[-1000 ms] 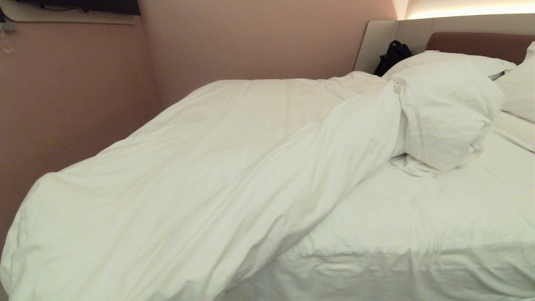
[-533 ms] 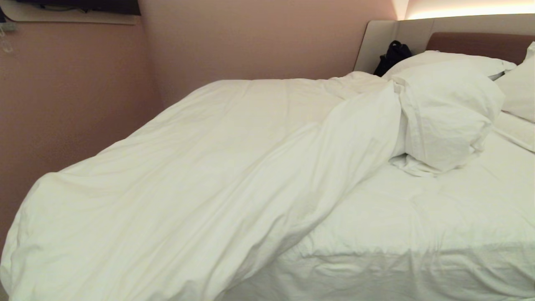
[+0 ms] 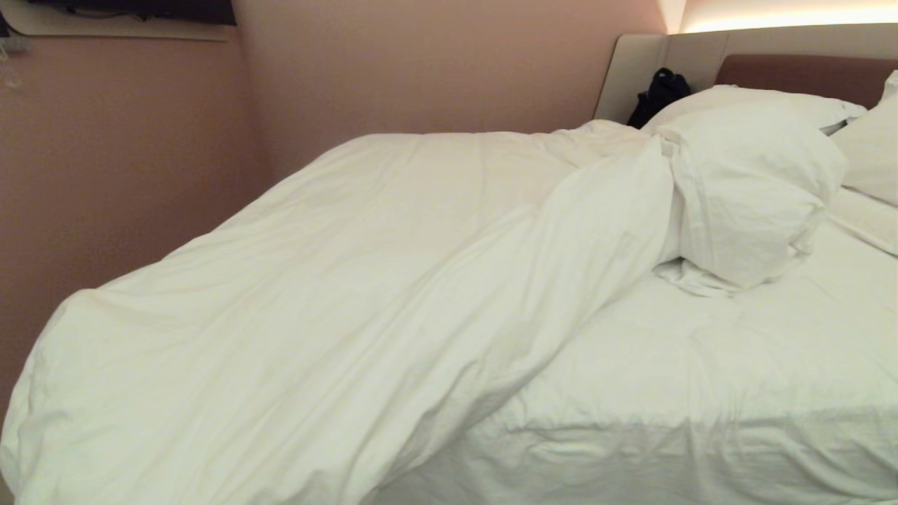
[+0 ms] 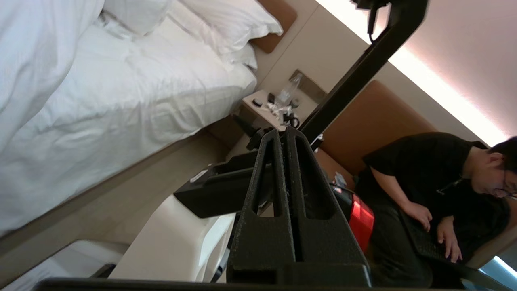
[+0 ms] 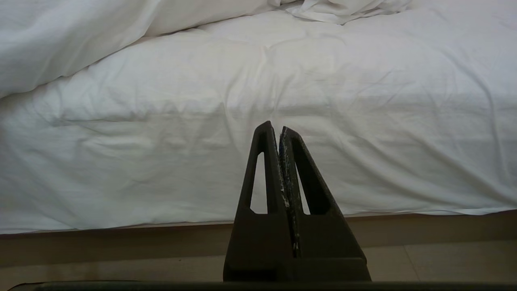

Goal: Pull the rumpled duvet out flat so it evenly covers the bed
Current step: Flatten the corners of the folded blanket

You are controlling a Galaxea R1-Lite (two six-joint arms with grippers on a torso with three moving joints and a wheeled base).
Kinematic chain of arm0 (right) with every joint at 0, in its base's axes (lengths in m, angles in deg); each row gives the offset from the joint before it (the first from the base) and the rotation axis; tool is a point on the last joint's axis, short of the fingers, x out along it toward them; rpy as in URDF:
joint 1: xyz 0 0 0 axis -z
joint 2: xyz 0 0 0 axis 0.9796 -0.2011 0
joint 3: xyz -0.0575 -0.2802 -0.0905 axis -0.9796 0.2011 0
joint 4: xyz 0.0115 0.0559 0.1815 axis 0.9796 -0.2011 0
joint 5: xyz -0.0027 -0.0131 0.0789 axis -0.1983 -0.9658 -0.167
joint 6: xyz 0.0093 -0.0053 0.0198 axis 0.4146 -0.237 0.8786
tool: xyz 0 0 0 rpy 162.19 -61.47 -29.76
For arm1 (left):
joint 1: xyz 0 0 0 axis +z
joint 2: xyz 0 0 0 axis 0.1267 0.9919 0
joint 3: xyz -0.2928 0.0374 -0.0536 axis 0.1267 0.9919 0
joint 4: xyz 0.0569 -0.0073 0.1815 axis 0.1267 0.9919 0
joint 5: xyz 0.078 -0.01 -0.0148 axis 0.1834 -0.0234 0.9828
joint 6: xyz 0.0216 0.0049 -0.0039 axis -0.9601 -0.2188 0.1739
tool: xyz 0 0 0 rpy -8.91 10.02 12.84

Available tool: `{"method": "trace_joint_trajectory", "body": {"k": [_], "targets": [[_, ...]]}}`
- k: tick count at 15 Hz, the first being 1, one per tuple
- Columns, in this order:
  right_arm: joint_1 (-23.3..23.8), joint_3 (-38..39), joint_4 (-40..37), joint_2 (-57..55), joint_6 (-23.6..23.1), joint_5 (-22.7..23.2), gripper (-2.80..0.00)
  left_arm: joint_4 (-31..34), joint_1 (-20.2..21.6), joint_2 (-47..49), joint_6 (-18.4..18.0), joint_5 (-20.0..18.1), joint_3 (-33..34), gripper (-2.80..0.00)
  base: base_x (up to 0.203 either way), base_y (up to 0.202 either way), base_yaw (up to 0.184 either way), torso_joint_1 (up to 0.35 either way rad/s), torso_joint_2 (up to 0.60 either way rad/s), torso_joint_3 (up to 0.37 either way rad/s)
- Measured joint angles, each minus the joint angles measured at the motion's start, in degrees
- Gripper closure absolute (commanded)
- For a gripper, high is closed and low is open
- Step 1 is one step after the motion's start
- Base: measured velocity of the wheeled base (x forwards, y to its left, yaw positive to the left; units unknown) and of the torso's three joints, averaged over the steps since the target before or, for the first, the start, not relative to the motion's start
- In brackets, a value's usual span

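Presently lying bunched along the robot's left half of the bed (image 3: 701, 365), the duvet (image 3: 316, 294), ridge running diagonally toward the pillows (image 3: 751, 189). Hovering off to the side, left gripper (image 4: 282, 137), pressed together, empty, angled away toward a seated person (image 4: 428, 190). Facing the mattress side, right gripper (image 5: 278, 131), likewise pressed together, empty.

We are in a hotel-style bedroom: a bed (image 3: 701, 365) with padded headboard (image 3: 800, 73), white pillows (image 3: 751, 182), and a cluttered nightstand (image 4: 264, 107).
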Motion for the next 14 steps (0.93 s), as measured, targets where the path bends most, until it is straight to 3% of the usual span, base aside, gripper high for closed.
{"method": "trace_joint_trajectory", "body": {"k": [3, 9, 14], "targets": [[0.0, 0.0, 0.0, 0.0, 0.0, 0.0, 0.0, -0.2, -1.9, -0.7, -1.0, 0.8, -0.4, 0.0, 0.0, 0.0, 0.0, 0.0, 0.0, 0.0], [0.0, 0.0, 0.0, 0.0, 0.0, 0.0, 0.0, -0.2, -4.6, -2.1, -7.6, 1.8, -3.6, 0.0, 0.0, 0.0, 0.0, 0.0, 0.0, 0.0], [0.0, 0.0, 0.0, 0.0, 0.0, 0.0, 0.0, -0.2, -4.7, -2.8, -16.2, 2.8, -6.0, 0.0, 0.0, 0.0, 0.0, 0.0, 0.0, 0.0]]}}
